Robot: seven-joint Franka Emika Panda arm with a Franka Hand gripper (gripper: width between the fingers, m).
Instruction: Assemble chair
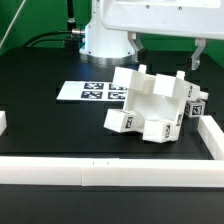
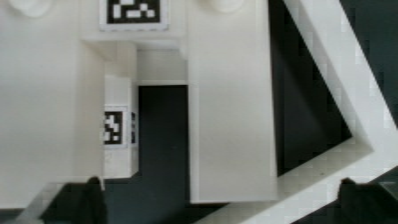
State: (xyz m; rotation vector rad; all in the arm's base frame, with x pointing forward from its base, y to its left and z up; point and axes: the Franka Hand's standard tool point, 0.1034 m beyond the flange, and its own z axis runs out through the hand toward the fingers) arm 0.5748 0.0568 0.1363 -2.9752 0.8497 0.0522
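The chair [image 1: 150,105] is a chunky white assembly lying tilted on the black table, with blocky legs, a slab and small square tags on its faces. My gripper [image 1: 165,52] hangs above it, near the robot's white base, with the jaws spread wide and nothing between them. In the wrist view the chair [image 2: 222,100] fills most of the picture: two blocky white parts with a dark gap between them, and a tag [image 2: 112,128] in that gap; beside it is a corner of the white border rails. My gripper [image 2: 214,205] is open; only the dark fingertips [image 2: 80,200] show, apart from the chair, the rails and the table.
The marker board [image 1: 90,92] lies flat on the table at the exterior view's left of the chair. Long low white border rails run along the front [image 1: 110,172], the exterior view's right [image 1: 210,135] and left [image 1: 3,122]. Cables trail behind the base.
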